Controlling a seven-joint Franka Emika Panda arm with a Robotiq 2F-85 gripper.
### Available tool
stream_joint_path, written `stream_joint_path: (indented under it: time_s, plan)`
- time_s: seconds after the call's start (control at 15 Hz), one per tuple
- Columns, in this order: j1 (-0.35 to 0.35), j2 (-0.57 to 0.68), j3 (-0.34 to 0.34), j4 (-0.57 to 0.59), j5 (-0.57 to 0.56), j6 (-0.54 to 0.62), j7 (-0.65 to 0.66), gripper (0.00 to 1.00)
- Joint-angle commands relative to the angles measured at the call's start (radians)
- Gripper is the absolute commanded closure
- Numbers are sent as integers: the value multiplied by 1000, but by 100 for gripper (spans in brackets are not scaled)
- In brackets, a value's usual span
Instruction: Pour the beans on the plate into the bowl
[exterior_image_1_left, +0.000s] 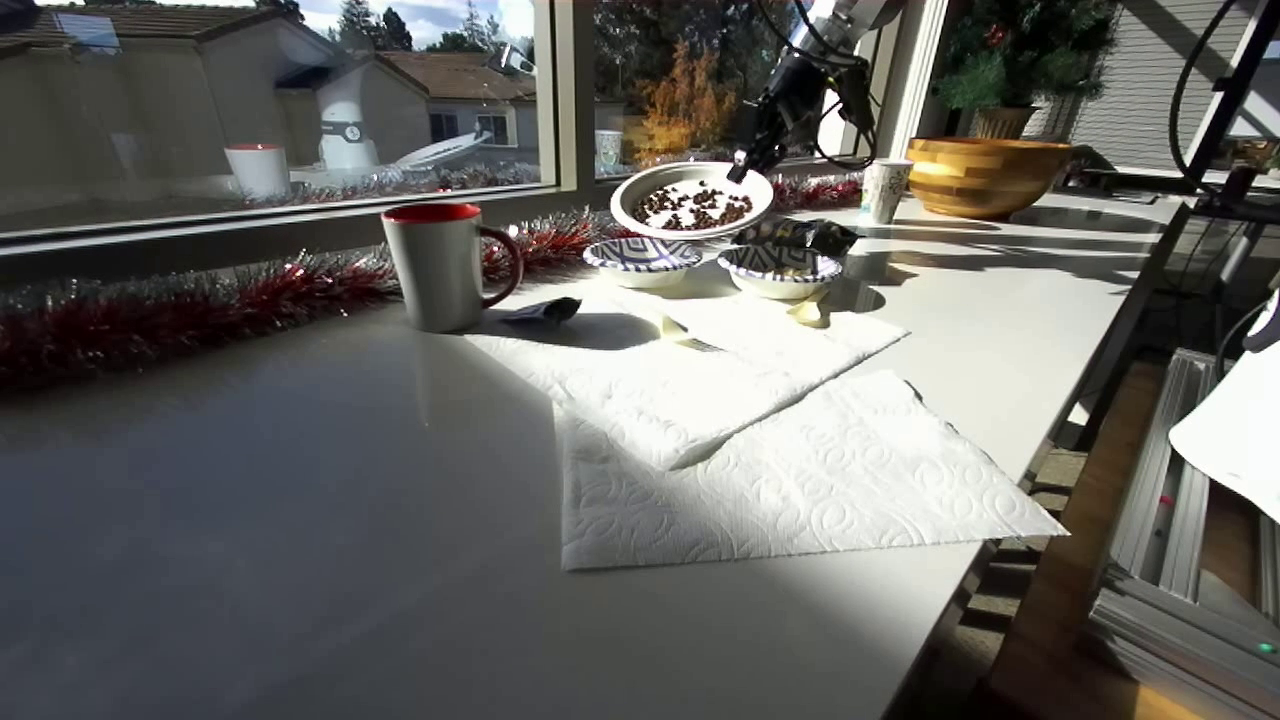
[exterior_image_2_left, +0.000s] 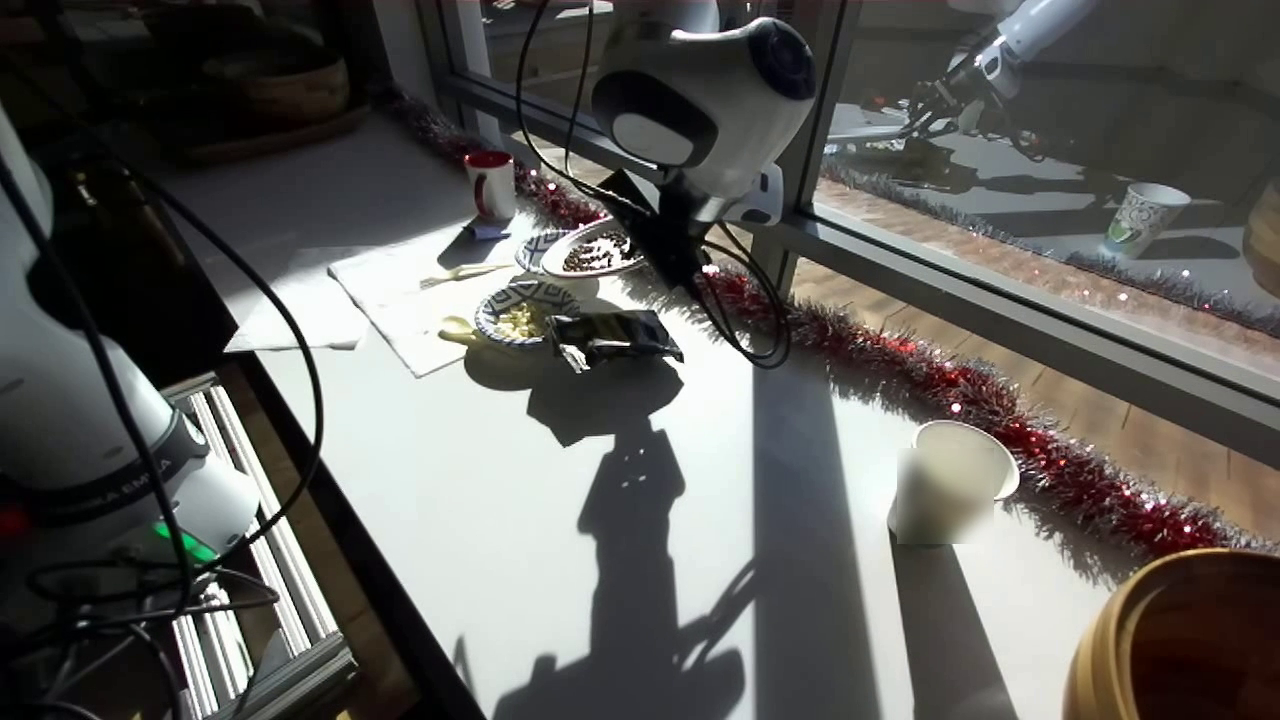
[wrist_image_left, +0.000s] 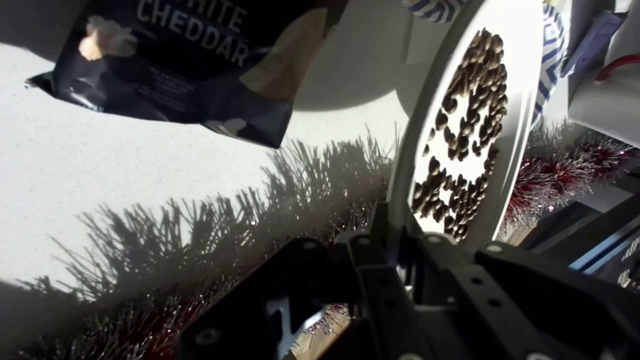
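In an exterior view: arm (exterior_image_1_left: 850, 20) slants down from the top, gripper (exterior_image_1_left: 740, 170) at the edge of a round white plate (exterior_image_1_left: 622, 208), held up and tilted; dark beans (exterior_image_1_left: 702, 213) strewn across it. Low blue-patterned bowl (exterior_image_1_left: 643, 258) near.

In an exterior view: arm angled down over smooth counter (exterior_image_2_left: 450, 520); crinkled dark bag (exterior_image_2_left: 630, 335), shaggy red-silver tinsel (exterior_image_2_left: 930, 370).

Wrist view: fingers (wrist_image_left: 378, 225) clamped on the plate's rim; beans glossy, oval.

In the wrist view, the top edge cuts off the plate (wrist_image_left: 522, 100) and the snack bag (wrist_image_left: 185, 75).
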Motion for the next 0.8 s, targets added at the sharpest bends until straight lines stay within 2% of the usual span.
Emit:
stream_joint_path:
  time_s: [0.0,0.4,0.47,0.73]
  plan:
    - [-2,1,0,2,-2,-2,2,94]
    - [-3,2,0,2,-2,-2,2,94]
    - [-3,2,0,2,-2,-2,2,99]
    - [20,-18,1,-13,-42,17,15,99]
